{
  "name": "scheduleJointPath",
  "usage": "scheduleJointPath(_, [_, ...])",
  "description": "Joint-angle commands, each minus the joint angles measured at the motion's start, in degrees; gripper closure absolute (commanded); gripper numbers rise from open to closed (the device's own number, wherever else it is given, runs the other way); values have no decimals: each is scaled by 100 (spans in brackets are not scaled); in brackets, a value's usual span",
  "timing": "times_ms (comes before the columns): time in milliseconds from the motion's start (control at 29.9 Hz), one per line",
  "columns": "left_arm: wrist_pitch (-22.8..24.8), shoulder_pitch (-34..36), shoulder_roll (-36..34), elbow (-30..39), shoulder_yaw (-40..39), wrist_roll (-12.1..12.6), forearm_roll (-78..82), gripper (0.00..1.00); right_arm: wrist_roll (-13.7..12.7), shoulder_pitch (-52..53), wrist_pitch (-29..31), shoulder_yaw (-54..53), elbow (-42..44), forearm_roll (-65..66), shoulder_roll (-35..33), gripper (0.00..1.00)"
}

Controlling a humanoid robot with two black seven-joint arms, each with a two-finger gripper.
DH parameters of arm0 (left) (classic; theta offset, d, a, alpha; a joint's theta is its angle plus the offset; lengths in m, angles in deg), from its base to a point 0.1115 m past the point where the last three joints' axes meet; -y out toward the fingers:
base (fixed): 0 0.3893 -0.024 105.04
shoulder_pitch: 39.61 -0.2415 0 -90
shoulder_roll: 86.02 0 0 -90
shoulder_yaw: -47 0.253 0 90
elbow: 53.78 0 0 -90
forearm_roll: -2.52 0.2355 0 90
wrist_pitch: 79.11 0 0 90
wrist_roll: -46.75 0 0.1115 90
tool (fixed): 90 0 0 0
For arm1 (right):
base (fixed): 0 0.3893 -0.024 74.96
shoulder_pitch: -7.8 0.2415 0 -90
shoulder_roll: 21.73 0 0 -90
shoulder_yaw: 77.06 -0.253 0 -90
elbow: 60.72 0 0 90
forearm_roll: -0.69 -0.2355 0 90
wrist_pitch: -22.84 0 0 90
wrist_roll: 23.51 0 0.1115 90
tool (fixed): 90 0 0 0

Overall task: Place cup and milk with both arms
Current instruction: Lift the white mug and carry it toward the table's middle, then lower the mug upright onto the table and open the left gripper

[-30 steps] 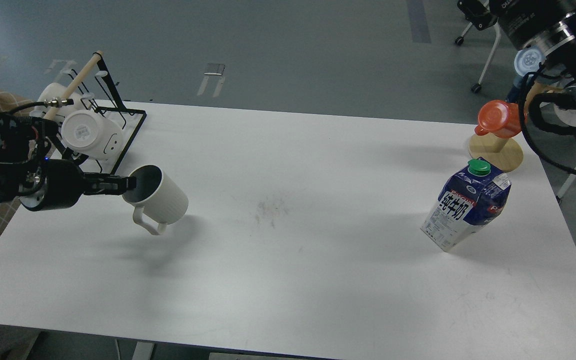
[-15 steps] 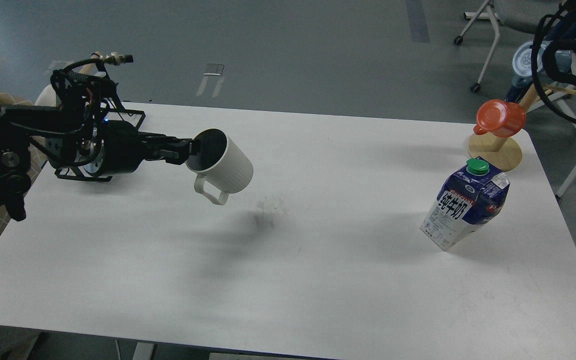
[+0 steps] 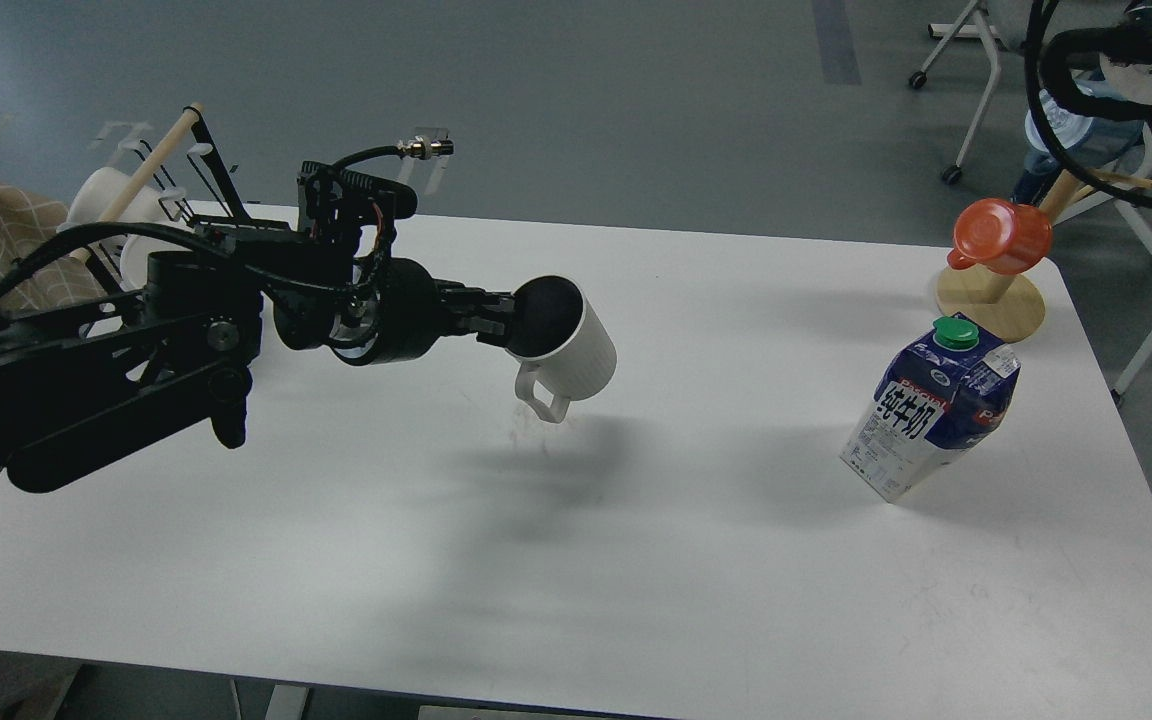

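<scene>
One of two items is in hand: the cup (image 3: 564,340), tilted w/ handle down, hangs above the table (image 3: 436,560) at frame centre, my left gripper (image 3: 502,322) pinching its rim. Not set down yet. The milk (image 3: 931,410) stands untouched at right-centre, just below the orange cup (image 3: 1001,236) on its stand. Only part of my right arm shows in the upper right corner; its gripper isn't visible, so I can't tell its state. I'd judge roughly a third done.

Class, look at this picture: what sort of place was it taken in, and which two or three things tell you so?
Probably a robotics lab or test room. A bare white table stands on a plain grey floor, a wheeled chair is parked behind it, and a black robot arm's left gripper holds a cup over the table.
</scene>
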Motion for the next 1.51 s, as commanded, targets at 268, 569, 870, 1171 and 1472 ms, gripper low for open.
scheduleJointPath(268, [0,61,556,-299,615,30,326,100,1,-63,13,8,-29,-18,-18,0])
scheduleJointPath(569, [0,220,530,-299,843,100,484,100,1,-142,22,8,-117,-18,-35,0])
scheduleJointPath(870, [0,246,548,-290,922,153,493,100,1,-177,22,0,-117,-18,-35,0])
scheduleJointPath(1171, [0,202,592,-413,983,162,511,100,10,-239,22,0,-161,-18,-26,0])
scheduleJointPath(1472, [0,246,688,-598,1116,170,511,100,10,-292,22,0,-187,-27,-44,0])
